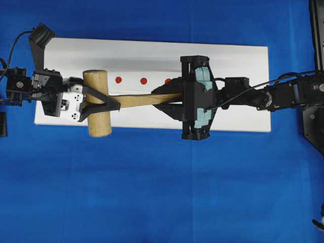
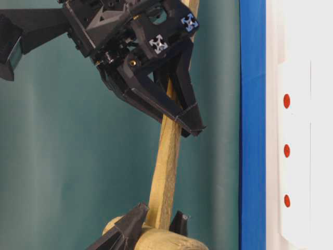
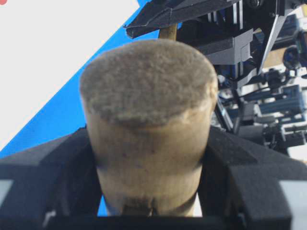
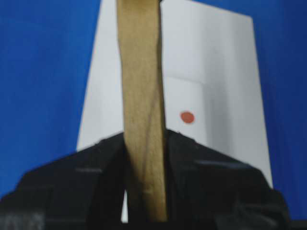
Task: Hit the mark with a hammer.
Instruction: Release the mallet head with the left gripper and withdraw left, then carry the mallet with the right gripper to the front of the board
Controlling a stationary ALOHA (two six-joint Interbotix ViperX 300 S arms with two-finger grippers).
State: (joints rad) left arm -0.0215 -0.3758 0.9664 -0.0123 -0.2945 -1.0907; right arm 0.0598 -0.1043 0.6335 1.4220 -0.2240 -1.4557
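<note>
The hammer (image 1: 97,104) is a light-wood mallet held above the white board (image 1: 238,66). My left gripper (image 1: 101,107) is shut on its thick head (image 3: 148,96), one finger (image 3: 48,177) pressed against each side. My right gripper (image 1: 164,99) is shut on the flat handle (image 4: 141,96), which runs up between its fingers (image 4: 201,177). Three red marks lie in a row on the board (image 1: 118,79) (image 1: 144,80); the third (image 1: 167,80) is partly covered by the right gripper. In the table-level view the handle (image 2: 164,172) slants between both grippers, well off the board.
The board lies on a blue cloth (image 1: 152,192). The right arm's wrist (image 1: 200,96) hangs over the board's middle. A black stand (image 1: 314,126) sits at the right edge.
</note>
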